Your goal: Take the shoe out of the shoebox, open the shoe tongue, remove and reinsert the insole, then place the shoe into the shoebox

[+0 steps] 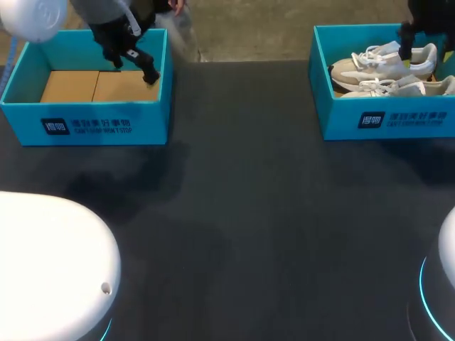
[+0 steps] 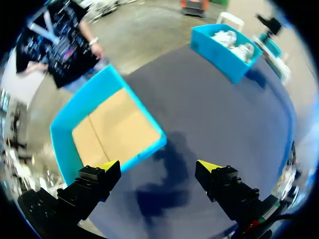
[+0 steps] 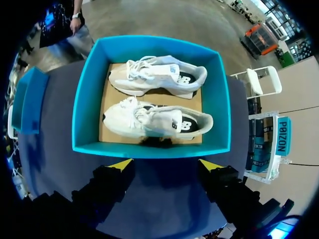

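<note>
Overhead, two teal boxes sit at the far edge of the dark table, well apart. The left box holds nothing on its brown cardboard floor. The right box holds two pale shoes side by side, both with their toes toward the left box. They seem to sit on their soles on the cardboard. The far shoe is by the box's back wall, and the near shoe is by the wall closest to the robot. The laces look tied and both shoes are inside the box, untouched. The left arm hangs over the left box. In its wrist view the left jaws are spread wide with nothing between them. One yellow tip is over the box's near corner and the other is over bare table. The right arm hangs over the right box, above the far shoe's heel end as the head view shows it. The right jaws are also spread wide and hold nothing. In their wrist view the whole box lies ahead of them, its near wall just past the yellow tips.
</note>
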You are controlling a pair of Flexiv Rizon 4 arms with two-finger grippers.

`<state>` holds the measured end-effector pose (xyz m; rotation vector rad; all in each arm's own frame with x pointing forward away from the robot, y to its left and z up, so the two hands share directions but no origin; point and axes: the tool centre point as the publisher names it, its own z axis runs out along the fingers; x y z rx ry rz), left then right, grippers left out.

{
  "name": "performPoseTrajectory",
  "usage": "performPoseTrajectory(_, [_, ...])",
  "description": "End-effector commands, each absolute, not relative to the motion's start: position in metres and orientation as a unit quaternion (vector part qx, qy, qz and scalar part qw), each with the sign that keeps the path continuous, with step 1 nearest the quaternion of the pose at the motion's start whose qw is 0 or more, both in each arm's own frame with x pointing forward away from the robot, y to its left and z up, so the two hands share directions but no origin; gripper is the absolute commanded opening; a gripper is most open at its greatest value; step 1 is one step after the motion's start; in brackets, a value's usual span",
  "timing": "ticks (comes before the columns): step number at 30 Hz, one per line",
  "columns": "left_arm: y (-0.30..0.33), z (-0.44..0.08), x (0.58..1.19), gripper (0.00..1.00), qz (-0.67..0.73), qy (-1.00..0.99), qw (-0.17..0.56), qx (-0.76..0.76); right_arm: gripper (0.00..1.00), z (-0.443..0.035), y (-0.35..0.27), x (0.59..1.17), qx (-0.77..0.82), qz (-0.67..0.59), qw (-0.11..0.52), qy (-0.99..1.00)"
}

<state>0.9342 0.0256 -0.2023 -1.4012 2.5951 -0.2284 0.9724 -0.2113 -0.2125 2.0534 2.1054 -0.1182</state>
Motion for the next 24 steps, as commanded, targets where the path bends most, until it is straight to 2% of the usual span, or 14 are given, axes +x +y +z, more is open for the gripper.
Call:
performPoseTrajectory(1, [0.035, -0.208, 0.940, 1.00, 0.017, 0.649, 0.022, -0.760, 0.83, -0.209, -0.209, 0.953, 0.695, -0.034, 0.105, 0.710])
performPoseTrajectory(6, [0.051, -0.205, 0.939, 1.00, 0.003, 0.624, 0.018, -0.781, 0.86, -0.205, -0.205, 0.940, 0.701, -0.034, 0.104, 0.705])
performPoseTrajectory(15, [0.075, -0.211, 0.941, 1.00, -0.004, 0.592, -0.004, -0.806, 1.00, -0.203, -0.197, 0.916, 0.711, 0.006, 0.115, 0.694])
performPoseTrajectory(24, [0.081, -0.220, 0.944, 1.00, 0.007, 0.566, -0.022, -0.824, 0.99, -0.205, -0.191, 0.893, 0.712, 0.025, 0.112, 0.693])
